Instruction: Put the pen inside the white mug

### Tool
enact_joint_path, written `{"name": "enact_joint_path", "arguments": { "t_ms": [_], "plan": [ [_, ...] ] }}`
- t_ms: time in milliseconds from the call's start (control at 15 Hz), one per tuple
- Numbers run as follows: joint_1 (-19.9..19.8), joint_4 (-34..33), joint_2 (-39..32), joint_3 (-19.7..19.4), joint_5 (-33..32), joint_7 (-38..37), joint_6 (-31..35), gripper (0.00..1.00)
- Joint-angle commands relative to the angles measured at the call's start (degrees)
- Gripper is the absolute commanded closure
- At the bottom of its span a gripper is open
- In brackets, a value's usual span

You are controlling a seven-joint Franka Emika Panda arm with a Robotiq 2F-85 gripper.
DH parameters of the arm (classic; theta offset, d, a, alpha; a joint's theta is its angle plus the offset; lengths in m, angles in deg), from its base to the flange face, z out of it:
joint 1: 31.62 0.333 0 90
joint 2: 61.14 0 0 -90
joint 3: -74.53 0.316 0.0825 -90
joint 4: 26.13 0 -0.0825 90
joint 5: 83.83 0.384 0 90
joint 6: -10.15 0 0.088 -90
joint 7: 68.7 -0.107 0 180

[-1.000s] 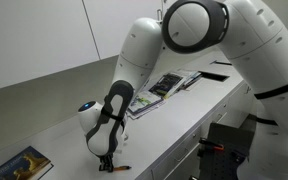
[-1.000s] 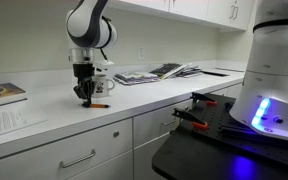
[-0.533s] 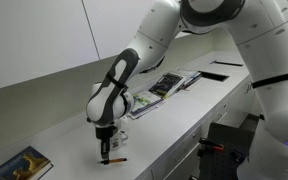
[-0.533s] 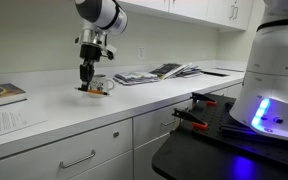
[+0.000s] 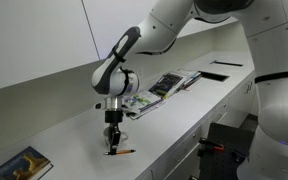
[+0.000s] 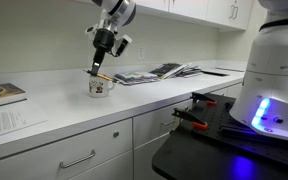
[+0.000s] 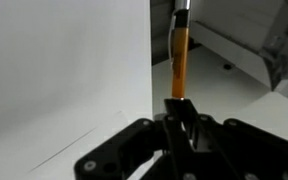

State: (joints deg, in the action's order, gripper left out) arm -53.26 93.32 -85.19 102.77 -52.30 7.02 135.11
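My gripper is shut on the pen, a thin orange stick, and holds it tilted above the counter, beside the white mug. In the wrist view the pen runs up from between the shut fingers of my gripper, its silver tip at the top edge. In an exterior view my gripper hangs down over the counter and the pen sticks out sideways from it. I can make out the mug there but not in the wrist view.
Magazines lie spread on the counter beyond the mug, also in an exterior view. A book lies near the counter's end, and paper sheets beside it. A black cart stands in front of the cabinets.
My gripper was low on the counter at the pen. It has risen with the pen in it but is not yet over the mug.
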Motion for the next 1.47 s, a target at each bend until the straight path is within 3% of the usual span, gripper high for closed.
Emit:
{"name": "enact_joint_path", "arguments": {
  "t_ms": [0, 267, 333, 600, 667, 733, 1000, 1400],
  "plan": [
    [4.2, -2.7, 1.3, -6.3, 3.5, 8.6, -8.2, 0.97],
    [8.8, -3.5, 1.4, -12.0, 4.1, 10.3, -9.9, 0.97],
    [9.7, -3.6, 1.4, -12.9, 4.0, 10.3, -9.9, 0.87],
    [10.9, -3.5, 1.2, -14.1, 3.9, 10.1, -9.8, 0.87],
    [10.9, -3.5, 1.2, -14.2, 3.9, 10.1, -9.8, 0.97],
    [10.7, -2.9, 1.6, -14.2, 5.6, 11.7, -8.0, 0.97],
    [9.7, -1.6, 2.4, -14.6, 18.3, 21.5, -4.1, 0.97],
    [11.3, 0.2, 3.4, -18.3, 40.5, 41.6, 1.6, 0.97]
  ]
}}
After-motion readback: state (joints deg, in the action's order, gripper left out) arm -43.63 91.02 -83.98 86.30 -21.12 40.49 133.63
